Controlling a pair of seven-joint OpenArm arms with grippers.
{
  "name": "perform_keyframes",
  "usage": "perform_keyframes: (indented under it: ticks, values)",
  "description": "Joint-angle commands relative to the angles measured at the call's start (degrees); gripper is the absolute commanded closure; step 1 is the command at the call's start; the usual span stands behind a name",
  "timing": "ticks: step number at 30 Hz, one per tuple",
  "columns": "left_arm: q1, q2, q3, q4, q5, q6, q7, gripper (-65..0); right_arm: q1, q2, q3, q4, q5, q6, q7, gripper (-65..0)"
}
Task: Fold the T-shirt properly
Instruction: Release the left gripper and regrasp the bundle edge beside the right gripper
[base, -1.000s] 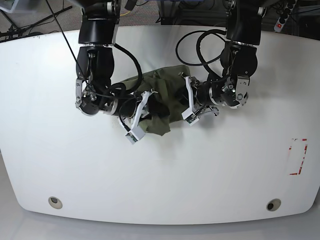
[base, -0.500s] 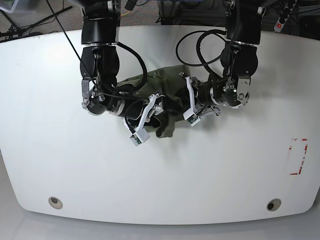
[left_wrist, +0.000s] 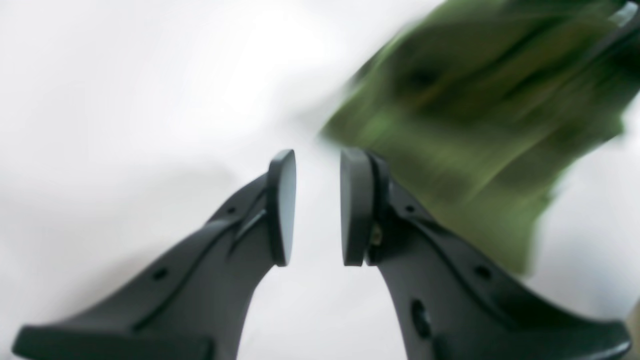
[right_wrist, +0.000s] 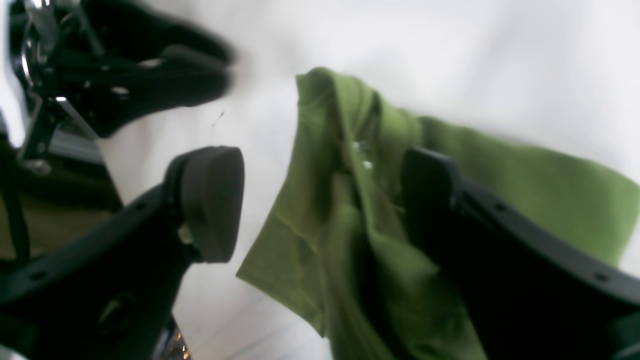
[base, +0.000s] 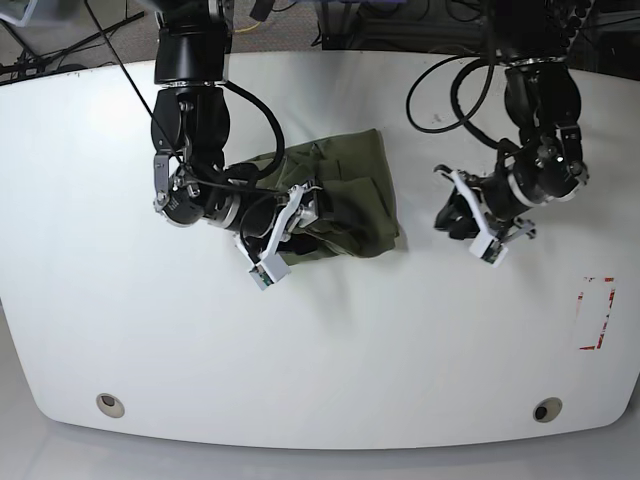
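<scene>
T-shirt (base: 335, 200) lies bunched mid-table, upper centre of the base view. Right gripper (right_wrist: 320, 200) gapes wide over it, gripping nothing; left gripper (left_wrist: 316, 207) is narrow, empty, off to the right. Mid-fold; next: pinch an edge, fold over.

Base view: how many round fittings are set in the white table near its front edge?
2. One round fitting is at the front left of the table as the base view shows it, the other at the front right. The T-shirt might hide more.
</scene>
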Motion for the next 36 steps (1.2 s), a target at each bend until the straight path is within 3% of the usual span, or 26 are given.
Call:
perform_keyframes:
  ticks: [1,4,8,15,19,22,27,36]
  values:
    - [0.32,-2.26,-2.35,2.95,-1.36,-0.08,-1.34,-13.6,-0.3,-0.2,-0.27,1.02,1.47,0.41,0.75,-47.2]
    - [2.17,-3.93,-5.51,4.27,-1.36,-0.08,-1.34,-13.8,-3.03,-0.38,-1.23,1.02,1.47,0.41,0.75,-47.2]
    - [3.93,-5.07,-8.32,5.85,-1.36,-0.08,-1.34,-13.8,-4.61,-0.47,-8.27,1.02,1.47,0.05,1.19,-47.2]
    - [4.28,-5.07,-8.41,6.29,-1.36,-0.08,-1.34,-13.8,-5.75,-3.1,-18.11,2.42,1.2,-0.12,1.72,-47.2]
    - [4.19,-5.07,-6.74,6.29,-1.27,-0.08,-1.34,-13.8,-5.49,-2.75,-18.02,6.55,1.38,-0.12,1.89,-47.2]
    - [3.84,-5.07,-4.28,6.29,-1.01,-0.08,-1.42,-13.8,-4.7,0.68,-14.95,11.04,1.47,0.32,1.89,-47.2]
    - [3.14,-5.07,1.96,6.29,-0.92,-0.08,-1.42,-13.8,-4.61,3.4,-8.71,13.76,1.47,0.41,1.63,-47.2]
    - [3.4,-4.46,11.37,14.03,-1.36,-0.08,-1.42,-13.6,-3.73,7.71,-8.27,13.5,1.03,-0.12,4.09,-47.2]
